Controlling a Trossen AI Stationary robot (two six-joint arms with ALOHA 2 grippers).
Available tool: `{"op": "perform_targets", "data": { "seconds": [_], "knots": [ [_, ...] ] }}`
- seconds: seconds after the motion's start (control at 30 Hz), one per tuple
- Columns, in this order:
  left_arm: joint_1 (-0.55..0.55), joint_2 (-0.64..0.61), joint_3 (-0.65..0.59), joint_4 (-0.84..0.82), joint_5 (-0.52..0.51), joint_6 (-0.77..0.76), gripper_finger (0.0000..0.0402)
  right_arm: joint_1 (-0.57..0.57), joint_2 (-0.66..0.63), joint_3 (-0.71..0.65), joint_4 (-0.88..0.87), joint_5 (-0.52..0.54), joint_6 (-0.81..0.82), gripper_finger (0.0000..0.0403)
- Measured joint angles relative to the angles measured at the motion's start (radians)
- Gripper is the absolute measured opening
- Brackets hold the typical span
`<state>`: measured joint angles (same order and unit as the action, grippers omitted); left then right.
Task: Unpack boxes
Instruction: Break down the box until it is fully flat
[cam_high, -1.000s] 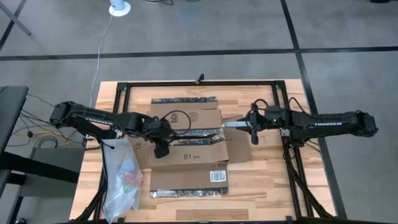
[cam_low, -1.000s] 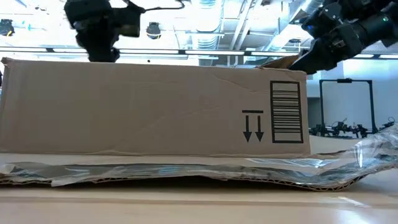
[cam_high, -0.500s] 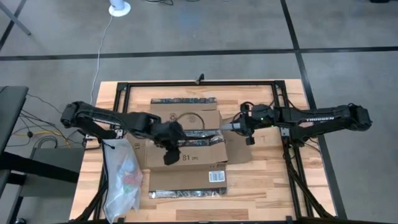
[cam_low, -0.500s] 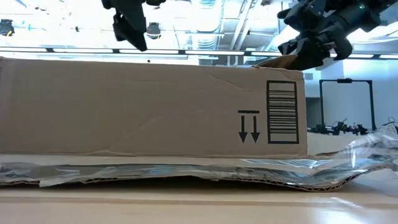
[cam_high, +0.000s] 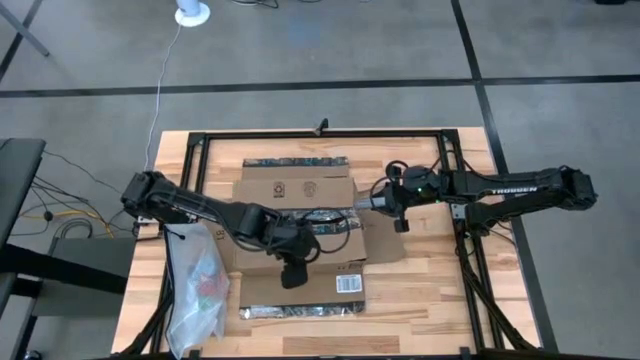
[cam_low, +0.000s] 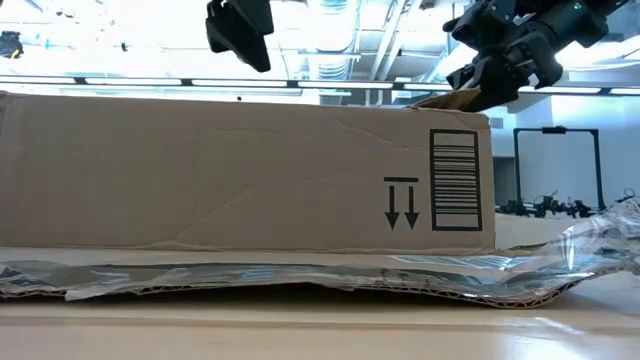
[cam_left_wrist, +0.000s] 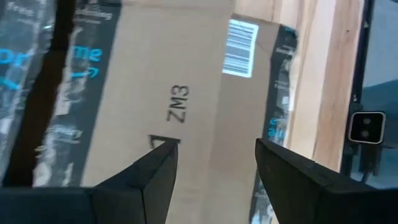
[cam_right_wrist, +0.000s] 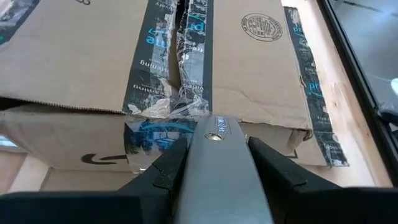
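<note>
Right hand (cam_right_wrist: 214, 134) clamped on grey utility knife handle at brown corrugated cardboard box (cam_high: 300, 215) tape seam; keep blade shallow, centred; left hand (cam_left_wrist: 211, 158) apart above flap.

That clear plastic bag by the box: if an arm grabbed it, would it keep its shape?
Probably not. The plastic bag looks crinkled and slumped, lying on the table, so it would likely sag from wherever it is pinched. Its glossy film may be slippery. The small coloured contents could shift to the bottom; their weight cannot be judged.
</note>
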<state>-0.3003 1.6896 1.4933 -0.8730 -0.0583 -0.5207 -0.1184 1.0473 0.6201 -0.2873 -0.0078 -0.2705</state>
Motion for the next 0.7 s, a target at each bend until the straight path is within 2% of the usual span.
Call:
{"op": "perform_targets", "data": {
  "seconds": [0.23, 0.47, 0.7],
  "knots": [
    [-0.049, 0.001, -0.003, 0.005, -0.112, 0.059, 0.0192, 0.001, 0.0, -0.001, 0.006, 0.001, 0.019, 0.0116],
    [-0.05, 0.112, -0.001, 0.003, -0.153, 0.155, 0.018, 0.001, 0.002, -0.001, 0.009, 0.003, 0.038, 0.0116],
    [-0.012, 0.187, 0.003, 0.013, -0.205, 0.184, 0.0179, 0.004, 0.001, -0.001, 0.006, 0.003, 0.06, 0.0116]
  ]
}}
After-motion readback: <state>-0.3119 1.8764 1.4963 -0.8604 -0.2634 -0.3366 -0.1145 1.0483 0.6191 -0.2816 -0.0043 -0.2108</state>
